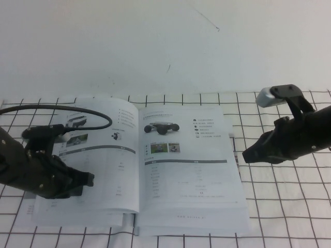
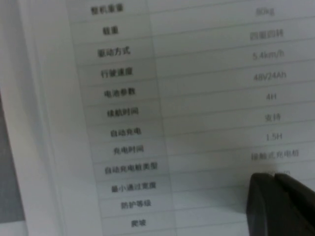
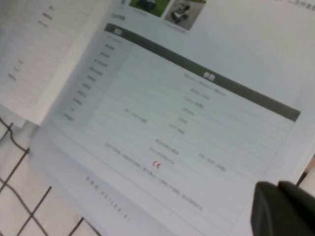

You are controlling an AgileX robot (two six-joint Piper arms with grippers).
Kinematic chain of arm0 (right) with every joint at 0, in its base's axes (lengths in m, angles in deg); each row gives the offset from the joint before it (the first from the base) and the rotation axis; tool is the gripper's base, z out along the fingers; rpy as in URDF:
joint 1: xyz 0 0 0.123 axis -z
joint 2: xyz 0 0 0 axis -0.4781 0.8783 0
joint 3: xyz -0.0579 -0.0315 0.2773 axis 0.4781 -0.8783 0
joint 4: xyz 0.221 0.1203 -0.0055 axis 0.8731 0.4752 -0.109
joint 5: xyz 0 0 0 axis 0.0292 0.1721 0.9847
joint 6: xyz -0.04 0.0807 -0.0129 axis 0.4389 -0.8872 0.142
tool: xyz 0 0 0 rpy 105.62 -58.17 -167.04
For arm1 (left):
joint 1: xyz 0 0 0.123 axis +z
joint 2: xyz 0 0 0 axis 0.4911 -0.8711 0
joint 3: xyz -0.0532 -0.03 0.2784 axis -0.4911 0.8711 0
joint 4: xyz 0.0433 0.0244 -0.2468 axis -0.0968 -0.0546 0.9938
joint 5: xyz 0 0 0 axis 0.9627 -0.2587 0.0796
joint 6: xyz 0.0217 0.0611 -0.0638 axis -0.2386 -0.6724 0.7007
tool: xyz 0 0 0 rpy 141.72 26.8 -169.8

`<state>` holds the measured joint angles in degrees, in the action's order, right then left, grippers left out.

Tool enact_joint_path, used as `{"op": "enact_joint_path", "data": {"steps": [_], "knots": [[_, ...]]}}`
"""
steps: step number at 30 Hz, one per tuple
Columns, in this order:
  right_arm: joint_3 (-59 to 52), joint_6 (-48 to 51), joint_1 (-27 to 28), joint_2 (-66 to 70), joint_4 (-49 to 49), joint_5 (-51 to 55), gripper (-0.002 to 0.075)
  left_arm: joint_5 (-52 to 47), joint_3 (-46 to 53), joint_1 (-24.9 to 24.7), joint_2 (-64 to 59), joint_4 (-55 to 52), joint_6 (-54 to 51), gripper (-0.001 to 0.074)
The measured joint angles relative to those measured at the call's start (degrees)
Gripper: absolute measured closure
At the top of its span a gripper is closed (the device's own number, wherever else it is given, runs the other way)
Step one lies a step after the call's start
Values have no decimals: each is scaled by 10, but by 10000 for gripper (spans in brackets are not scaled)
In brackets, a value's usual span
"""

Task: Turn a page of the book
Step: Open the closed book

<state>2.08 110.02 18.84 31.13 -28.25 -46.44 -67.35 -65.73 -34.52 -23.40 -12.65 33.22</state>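
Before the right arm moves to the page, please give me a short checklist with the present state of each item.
1. Book lies open and flat: ok.
2. Page with the black vehicle faces up on the right side: ok.
3. Right gripper is beside the page's outer edge, not holding it: ok.
4. Left gripper is over the left-hand page: ok.
5. Left gripper presses the paper: cannot tell.

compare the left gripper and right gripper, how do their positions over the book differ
The left gripper sits low over the book's left-hand sheet, near its spec table; the right gripper hangs just off the outer edge of the page. Both are shut and hold nothing.
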Motion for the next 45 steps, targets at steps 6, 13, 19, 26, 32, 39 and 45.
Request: {"op": "enact_joint_path", "data": {"steps": [6,13,19,26,32,39,45], "knots": [[39,-1,0,58,-4,-5,603,-14,0,1,-12,-7,9,737],[60,22,0,97,10,-14,400,-13,-1,1,-51,-6,9,737],[63,34,0,128,23,-17,381,-18,-9,1,-62,-3,10,737],[65,74,-8,147,79,-15,379,-19,-10,1,-63,-3,10,737],[66,78,-22,156,82,-37,379,-19,-10,1,-63,-2,9,737],[66,76,-22,156,79,-70,379,-20,-10,1,-63,-2,8,737],[66,76,-22,158,79,-73,379,-20,-10,1,-63,-1,8,737]]}}
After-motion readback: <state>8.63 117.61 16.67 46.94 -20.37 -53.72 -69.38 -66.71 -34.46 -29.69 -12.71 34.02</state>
